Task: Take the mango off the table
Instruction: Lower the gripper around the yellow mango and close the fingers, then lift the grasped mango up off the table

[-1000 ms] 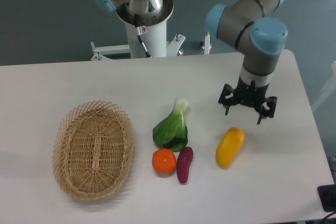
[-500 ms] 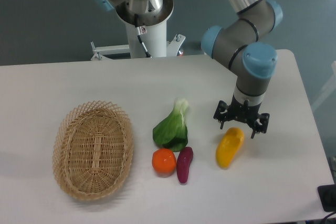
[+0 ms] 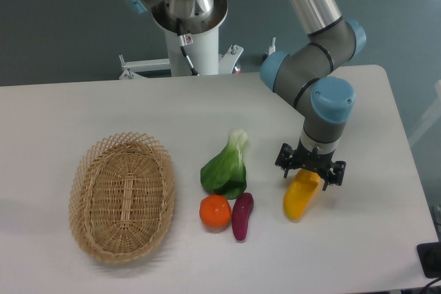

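The mango (image 3: 298, 200), a yellow elongated fruit, lies on the white table (image 3: 83, 108) right of centre. My gripper (image 3: 309, 177) hangs straight down over the mango's upper end, open, with one dark finger (image 3: 285, 168) on each side of the fruit. The fingertips sit low around that end; whether they touch it cannot be told. The mango's top end is partly hidden by the gripper.
A purple sweet potato (image 3: 242, 215) and a round orange (image 3: 215, 211) lie just left of the mango, with a green bok choy (image 3: 226, 166) above them. An oval wicker basket (image 3: 122, 196) sits at the left. The robot base (image 3: 189, 25) stands behind the table.
The gripper has moved left and down from above and right of the mango, and now straddles the fruit's upper end. The mango has not moved.
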You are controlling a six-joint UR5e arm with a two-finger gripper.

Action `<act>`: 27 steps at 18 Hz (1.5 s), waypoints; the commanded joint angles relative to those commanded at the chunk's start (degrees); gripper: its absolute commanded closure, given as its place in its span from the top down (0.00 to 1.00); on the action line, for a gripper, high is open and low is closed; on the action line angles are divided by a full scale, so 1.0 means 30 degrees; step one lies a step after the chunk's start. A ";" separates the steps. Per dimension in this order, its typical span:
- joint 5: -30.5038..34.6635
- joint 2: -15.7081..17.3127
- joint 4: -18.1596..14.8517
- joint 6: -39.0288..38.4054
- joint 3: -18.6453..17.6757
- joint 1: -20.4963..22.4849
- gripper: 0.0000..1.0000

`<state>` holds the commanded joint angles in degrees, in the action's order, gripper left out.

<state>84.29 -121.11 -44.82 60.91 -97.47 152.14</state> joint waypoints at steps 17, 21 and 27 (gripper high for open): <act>0.0059 0.1168 0.0001 -0.0088 0.0701 0.0029 0.43; -0.0204 0.2546 -0.0233 -0.0088 0.1463 0.0117 0.43; -0.0584 0.3865 -0.0351 -0.0088 0.1729 0.0439 0.44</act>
<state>82.54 -109.52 -45.88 60.65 -92.29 153.46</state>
